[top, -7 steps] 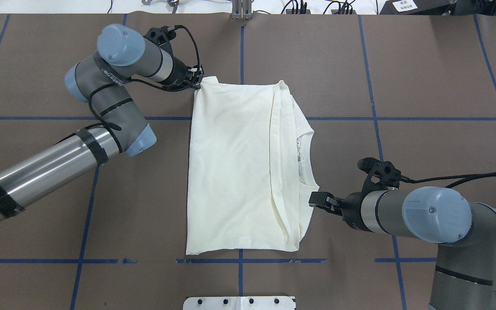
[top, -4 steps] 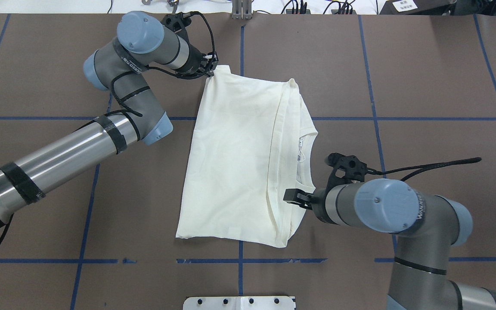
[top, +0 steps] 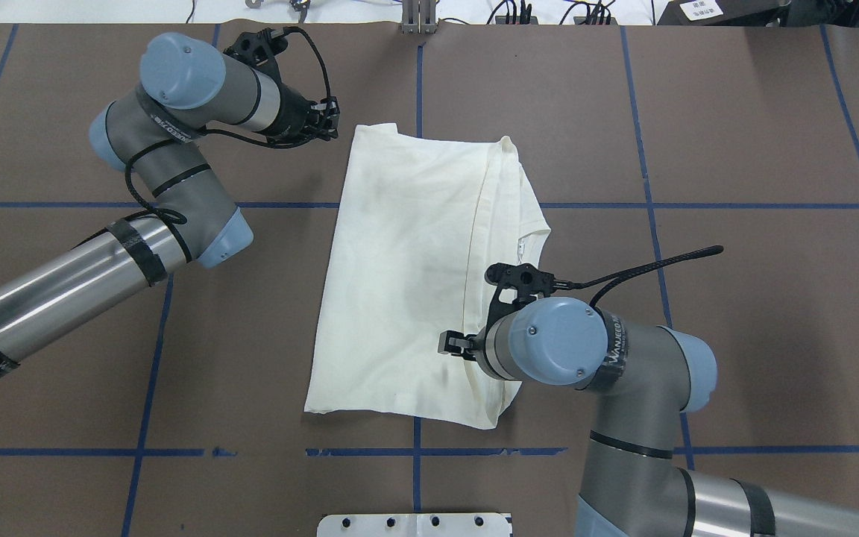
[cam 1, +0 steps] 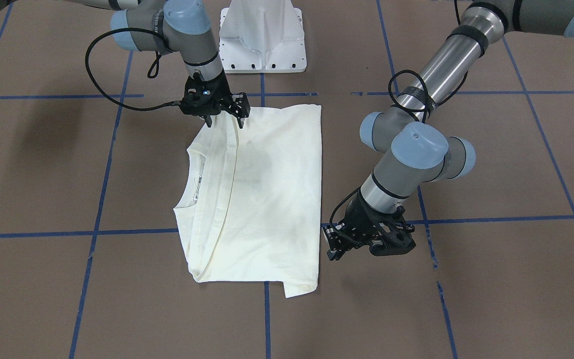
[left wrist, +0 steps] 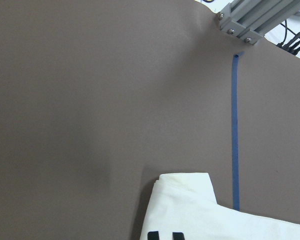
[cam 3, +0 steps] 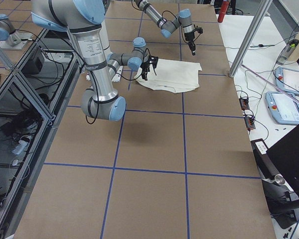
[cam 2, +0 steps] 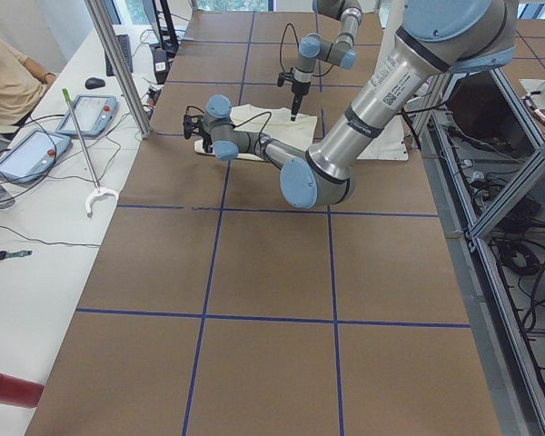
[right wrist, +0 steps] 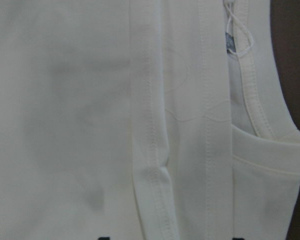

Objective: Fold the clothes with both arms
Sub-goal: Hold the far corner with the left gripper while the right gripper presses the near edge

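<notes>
nearest to the robot is the white base block (top: 414, 524), well apart from the work. next, the right gripper (top: 450, 344) hangs over the near right part of the shirt (top: 400, 283), its jaws wide apart and holding nothing; i cannot tell if the tips touch the cloth. the shirt lies in the middle of the table (top: 735, 149), folded to a long panel, with the collar (top: 532, 250) at the robot's right side. it looks light, soft and limp, and i think its layers will slide on each other, so a grip should pinch all layers at a corner or a folded edge, not the top sheet only. the wrist of the right arm (top: 560, 350) covers the near right corner, which may hinder a grip there. farther, the left gripper (top: 332, 119) stands just beside the far left corner (top: 377, 136), apart from it, jaws parted a little and empty. beyond are blue tape lines (top: 418, 82) and a metal post (top: 418, 16).
</notes>
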